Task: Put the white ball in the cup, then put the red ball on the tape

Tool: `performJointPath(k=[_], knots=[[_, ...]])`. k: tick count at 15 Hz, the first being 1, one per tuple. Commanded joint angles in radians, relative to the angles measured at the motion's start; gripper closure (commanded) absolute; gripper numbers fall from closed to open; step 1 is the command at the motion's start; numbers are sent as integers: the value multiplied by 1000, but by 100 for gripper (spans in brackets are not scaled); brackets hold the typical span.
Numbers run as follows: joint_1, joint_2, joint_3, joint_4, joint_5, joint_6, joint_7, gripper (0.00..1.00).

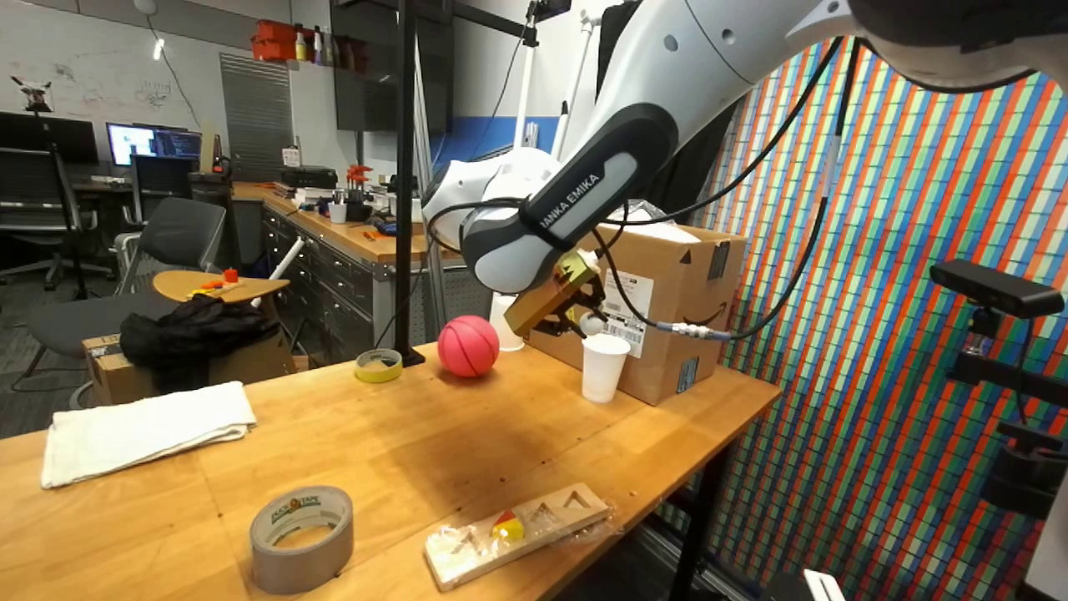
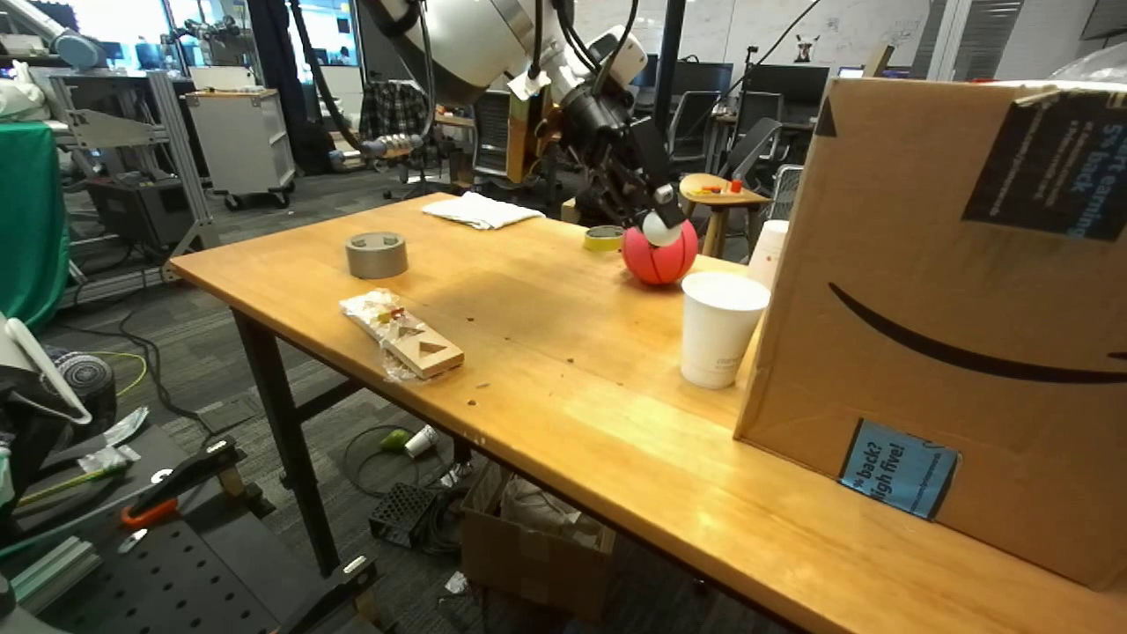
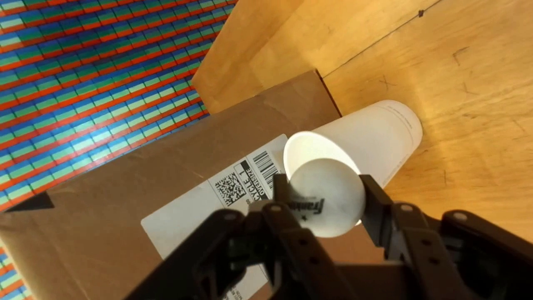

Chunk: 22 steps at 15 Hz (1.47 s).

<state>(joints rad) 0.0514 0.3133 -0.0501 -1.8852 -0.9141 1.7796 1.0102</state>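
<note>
Table (image 2: 616, 431): bright, warm-toned; broad soft shadow mid-surface in both exterior views, pale sheen toward the near edge in an exterior view.
Red ball (image 1: 468, 345): soft dark shadow at base.
Plastic wrap (image 1: 457, 538): small glare specks.
Windows (image 2: 343, 22): far left, washed out.
Floor (image 2: 414, 572): dim.
Cup (image 3: 370, 137): interior close to blown out, wrist view.
Gripper (image 3: 325, 189): dark, near parts out of focus, wrist view.
Wall tiles (image 3: 95, 112): pale glossy streak.

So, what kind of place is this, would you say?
Probably a robotics lab or workshop: there's a robot arm, a wood-topped workbench with drawers, and a whiteboard with writing on it.
</note>
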Motion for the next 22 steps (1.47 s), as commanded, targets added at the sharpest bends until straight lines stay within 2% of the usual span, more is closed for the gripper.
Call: performJointPath(k=[1,8,15,22], knots=[[-16,-11,4,32,42,21,24,81],[-21,1,-6,80,47,56,41,81],[-55,29,-30,121,52,87,73,81],[-80,40,-44,113,55,118,86,81]])
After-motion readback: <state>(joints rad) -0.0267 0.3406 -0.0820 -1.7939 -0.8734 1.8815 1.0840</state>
